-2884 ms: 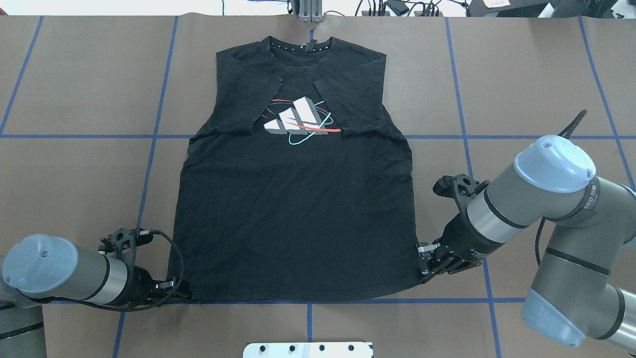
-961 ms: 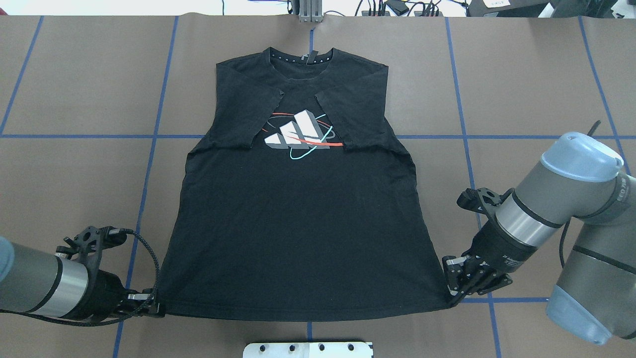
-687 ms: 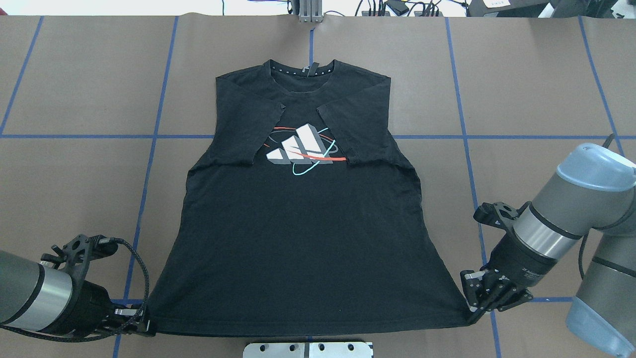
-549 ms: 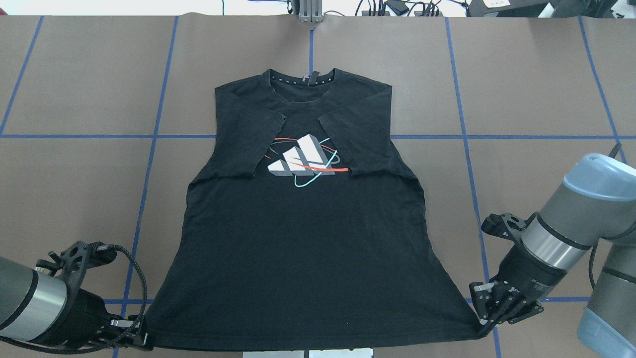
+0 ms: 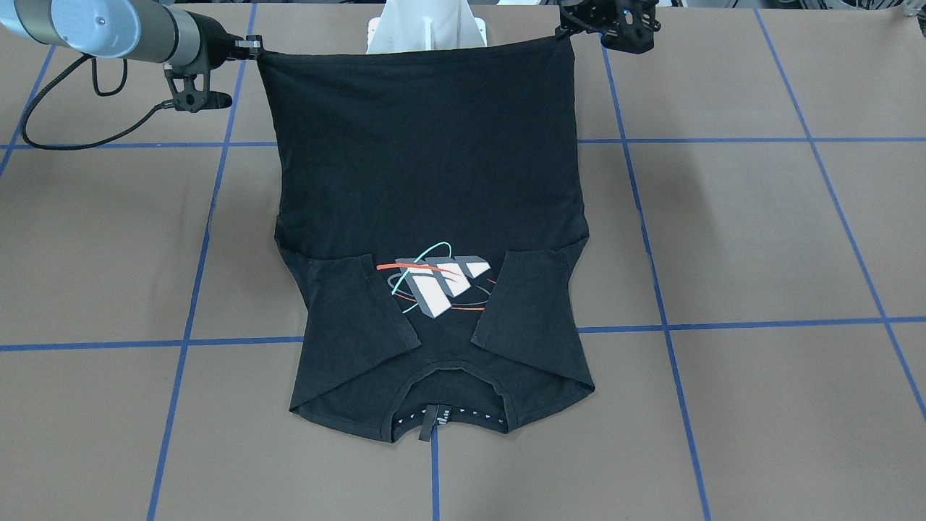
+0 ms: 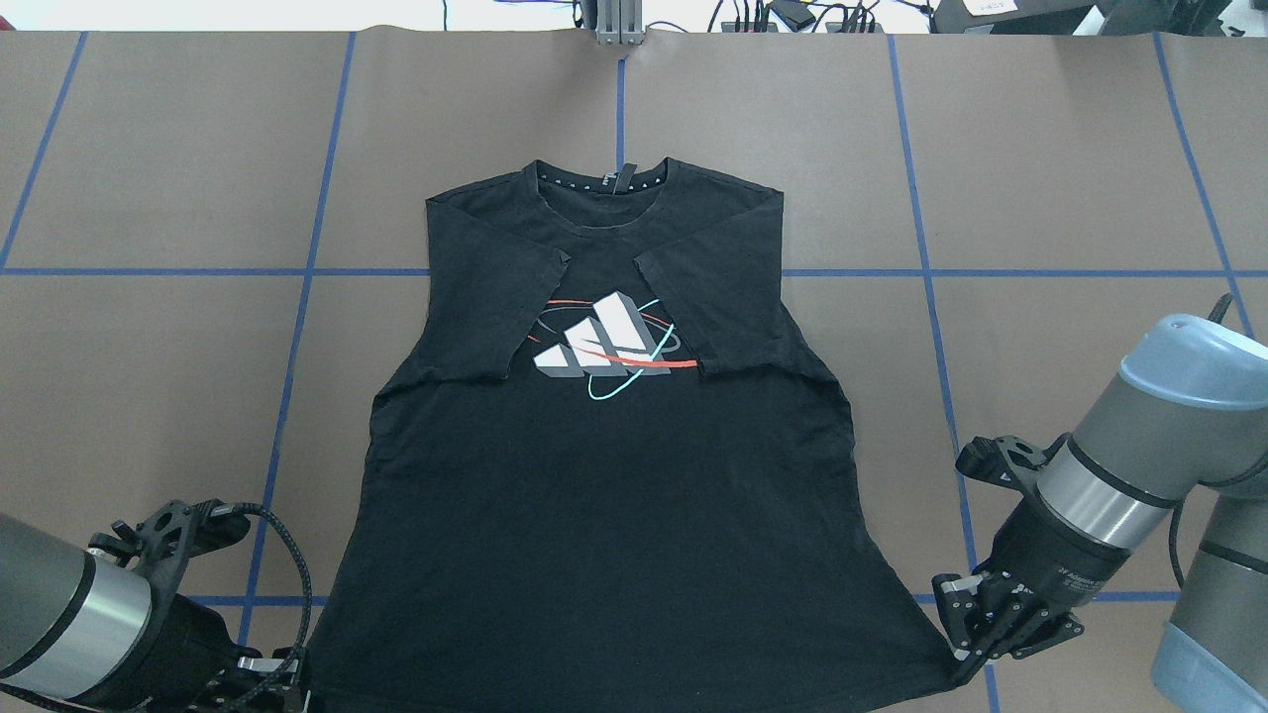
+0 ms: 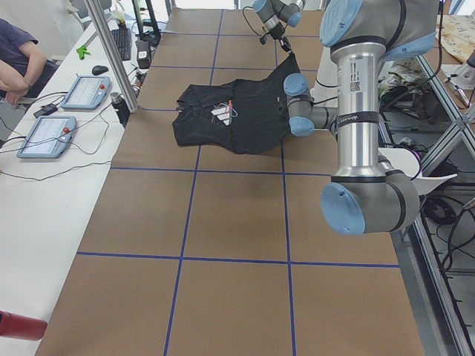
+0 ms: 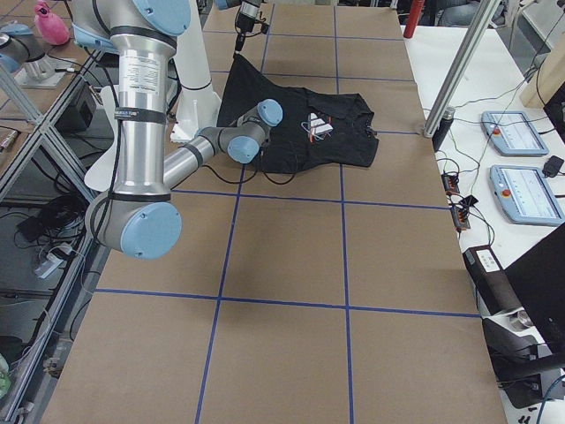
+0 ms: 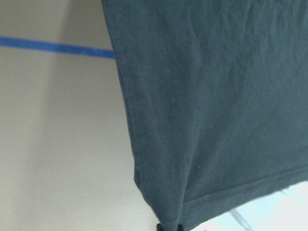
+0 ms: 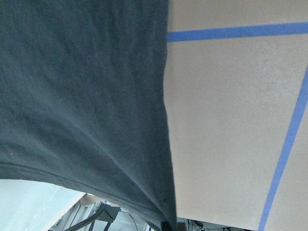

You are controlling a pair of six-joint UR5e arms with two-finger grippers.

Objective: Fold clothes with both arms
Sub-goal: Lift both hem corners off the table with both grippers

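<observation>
The black T-shirt (image 6: 604,515) lies print side up, collar (image 6: 602,180) at the far end, with both sleeves folded in beside the white, red and cyan print (image 6: 606,342). My left gripper (image 6: 297,681) is shut on the near left hem corner. My right gripper (image 6: 961,668) is shut on the near right hem corner. The hem hangs taut between them, raised off the table at the near edge. In the front-facing view the left gripper (image 5: 568,30) and right gripper (image 5: 255,49) hold the hem across the top. The wrist views show only cloth (image 9: 207,106) (image 10: 82,96) running into the jaws.
The white pedestal base (image 5: 427,29) sits right behind the stretched hem. Blue tape lines (image 6: 307,272) cross the brown table. A metal post (image 6: 618,25) stands at the far edge. Tablets (image 7: 48,135) and an operator's arm are on the side bench.
Both grippers have pulled the hem corners back toward the robot's base. The whole shirt has slid nearer, the collar moving down the table. The right grip has held throughout; the left gripper was open earlier and has since closed on its corner.
</observation>
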